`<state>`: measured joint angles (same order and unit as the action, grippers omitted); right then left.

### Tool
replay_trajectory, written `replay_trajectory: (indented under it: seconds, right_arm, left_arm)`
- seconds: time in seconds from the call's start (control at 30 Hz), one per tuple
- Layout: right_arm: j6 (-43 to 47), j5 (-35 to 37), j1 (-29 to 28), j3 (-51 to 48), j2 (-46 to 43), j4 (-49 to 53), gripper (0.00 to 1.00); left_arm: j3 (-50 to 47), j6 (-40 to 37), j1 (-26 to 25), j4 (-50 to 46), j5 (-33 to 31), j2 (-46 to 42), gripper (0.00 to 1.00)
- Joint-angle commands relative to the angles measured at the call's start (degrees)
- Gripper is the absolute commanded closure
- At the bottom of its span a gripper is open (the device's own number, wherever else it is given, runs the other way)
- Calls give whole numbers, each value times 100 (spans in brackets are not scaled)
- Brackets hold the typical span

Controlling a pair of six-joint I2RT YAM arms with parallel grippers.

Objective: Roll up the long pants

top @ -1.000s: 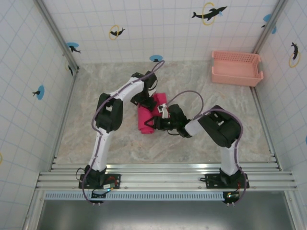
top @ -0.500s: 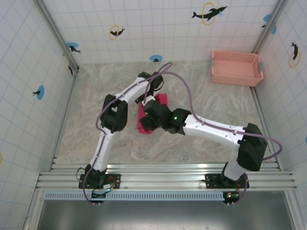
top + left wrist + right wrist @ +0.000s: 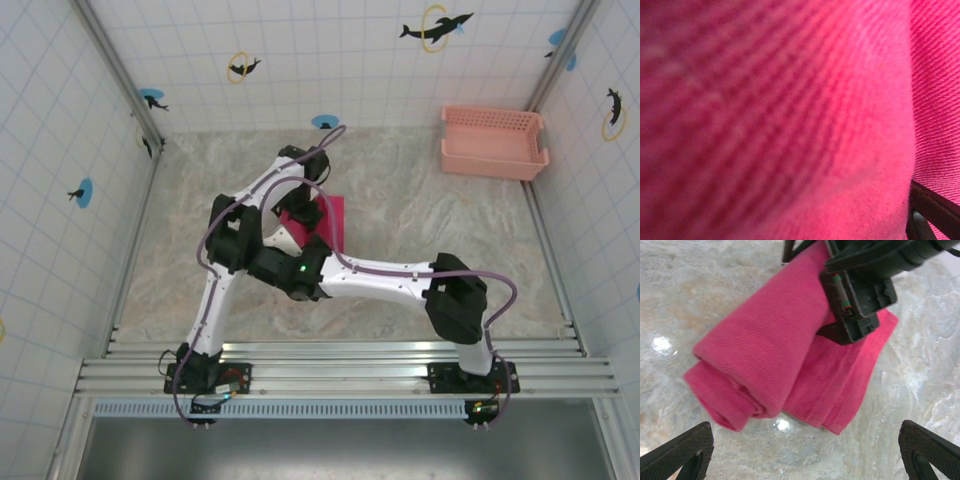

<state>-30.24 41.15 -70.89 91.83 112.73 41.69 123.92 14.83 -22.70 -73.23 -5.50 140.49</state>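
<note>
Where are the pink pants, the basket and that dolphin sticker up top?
long pants (image 3: pixel 765 340): right wrist view, on the upper rolled fold.
basket (image 3: pixel 492 165): top external view, on its near wall.
dolphin sticker (image 3: pixel 430 30): top external view, on the dolphin's body.

No legible text, label, brand, number or sign on anything in view

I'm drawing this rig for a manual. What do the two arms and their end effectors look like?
Both the left arm and right arm have white links, black joints and a looping lilac-grey cable. A green light glows on the right arm's wrist. The right end effector has black, textured fingers.
</note>
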Motion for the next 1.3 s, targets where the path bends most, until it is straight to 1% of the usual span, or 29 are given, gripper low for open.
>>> replay_trajectory:
  seconds: [0.0,0.03,0.1,0.17,0.23,0.33,0.43,0.53,0.6,0.67,0.7,0.77,0.8,0.83,0.9,0.97,1.03,1.07,1.17,1.27]
  right_arm:
    - [-130,160,14,382,944,-435,2]
    - [-208,154,-23,335,911,-541,2]
    - [-224,365,-185,-84,589,-923,2]
    - [-332,596,-271,-780,29,-1340,2]
    - [-482,585,-217,-1607,-646,-1698,2]
    - [-750,383,-22,-2482,-1453,-1684,2]
    - [-627,399,-67,-3304,-2247,-1764,2]
    - [-785,326,-16,-3708,-2670,-1442,2]
    - [-612,1,24,-3892,-2825,-1603,2]
    - [-744,-193,52,-4027,-2939,-1777,2]
    - [-675,-593,141,-4166,-2998,-2158,2]
    - [-1072,-1222,436,-4370,-3002,-2654,0]
    - [-1201,-1687,638,-4551,-2987,-3039,3]
    - [-1495,-1985,825,-4718,-2961,-3296,8]
    - [-1722,-2452,1094,-5044,-2907,-3949,19]
    - [-1913,-2547,1260,-5131,-2817,-4198,21]
    - [-1991,-2828,1437,-5096,-2635,-4469,20]
    - [-2100,-2924,1512,-5035,-2506,-4523,20]
    - [-2473,-3463,1736,-4911,-1998,-5070,19]
    - [-3116,-3852,1841,-4777,-1358,-5873,23]
  left_arm:
    - [-316,-73,-330,-288,-411,662,3]
    - [-312,-81,-331,-288,-336,664,3]
    - [-259,-118,-317,-355,-182,690,2]
    - [-186,-173,-318,-434,-127,734,2]
    - [-68,-220,-309,-579,-115,813,3]
    - [53,-286,-286,-722,-54,940,3]
    - [132,-323,-279,-915,-121,1040,3]
    - [148,-343,-281,-1057,-318,1067,2]
    - [168,-328,-275,-1166,-511,1088,3]
    - [158,-314,-280,-1272,-736,1119,2]
    - [165,-332,-287,-1327,-735,1123,2]
    - [175,-293,-313,-1366,-804,1141,2]
    - [194,-252,-356,-1409,-900,1150,3]
    - [203,-195,-398,-1435,-1045,1149,3]
    - [263,-127,-472,-1568,-1340,1171,3]
    - [253,-92,-471,-1666,-1513,1177,3]
    - [248,46,-516,-1825,-2088,1170,3]
    - [175,72,-548,-1815,-2259,1134,3]
    - [-79,123,-549,-1710,-2376,970,3]
    - [-293,137,-551,-1553,-2327,768,2]
